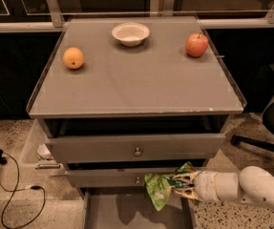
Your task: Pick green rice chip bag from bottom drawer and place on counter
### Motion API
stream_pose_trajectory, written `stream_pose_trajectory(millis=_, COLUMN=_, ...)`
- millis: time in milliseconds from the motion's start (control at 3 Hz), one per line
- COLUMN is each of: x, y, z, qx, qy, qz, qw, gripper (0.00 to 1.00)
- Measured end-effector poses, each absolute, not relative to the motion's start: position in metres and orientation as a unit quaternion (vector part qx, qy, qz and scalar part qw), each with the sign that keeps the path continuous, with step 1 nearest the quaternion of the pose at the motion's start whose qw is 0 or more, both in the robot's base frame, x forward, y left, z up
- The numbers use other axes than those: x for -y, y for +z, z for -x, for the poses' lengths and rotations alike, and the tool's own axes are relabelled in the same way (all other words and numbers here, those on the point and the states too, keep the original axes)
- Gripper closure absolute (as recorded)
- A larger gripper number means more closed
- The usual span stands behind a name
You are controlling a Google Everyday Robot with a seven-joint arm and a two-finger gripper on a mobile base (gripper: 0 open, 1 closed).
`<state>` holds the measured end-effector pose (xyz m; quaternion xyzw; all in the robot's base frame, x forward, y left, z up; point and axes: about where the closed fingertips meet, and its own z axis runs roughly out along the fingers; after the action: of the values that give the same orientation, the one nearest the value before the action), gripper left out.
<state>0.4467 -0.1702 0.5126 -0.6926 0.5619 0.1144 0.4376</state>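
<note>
You have one worktop in view, on a cabinet with three grey drawers, all pulled out to some degree. On the floor at far left lies one dark cable.

On the worktop there are three things, well apart from each other: one orange near the left edge, one white bowl at the back middle, and one red apple at the back right. Each stands alone, touching nothing but the surface.

Below, the top drawer and the middle drawer each carry one small round knob, two knobs in all. The bottom drawer is drawn out farthest, so you can see its flat floor, with a shadow lying across it.

There is one green bag. It hangs crumpled over the right half of the bottom drawer, in front of the middle drawer's face and lower than the worktop. It seems to be lifted off the drawer floor.

Your one arm comes in from the lower right edge, lying nearly level, white and thick. Its pincer points left, just right of the middle drawer's knob. The pincer is closed onto the bag's right edge, pinching the crinkled material between its fingers.

One dark office chair stands at far right.
</note>
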Motion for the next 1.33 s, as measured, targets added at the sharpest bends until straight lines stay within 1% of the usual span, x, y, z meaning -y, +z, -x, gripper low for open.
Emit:
stream_pose_trajectory(millis=333, x=0.170, y=0.513, z=-0.447, qx=-0.562, qy=0.114, qz=0.693, qw=0.438, gripper=1.00)
stream_pose_trajectory(millis=667, x=0.168, y=0.551, z=-0.434, qx=-0.536, qy=0.100, qz=0.704, qw=0.455, gripper=1.00)
stream_pose_trajectory(millis=1333, x=0.149, y=0.691, z=-0.384, qx=-0.429, qy=0.048, qz=0.755, qw=0.493, gripper=1.00)
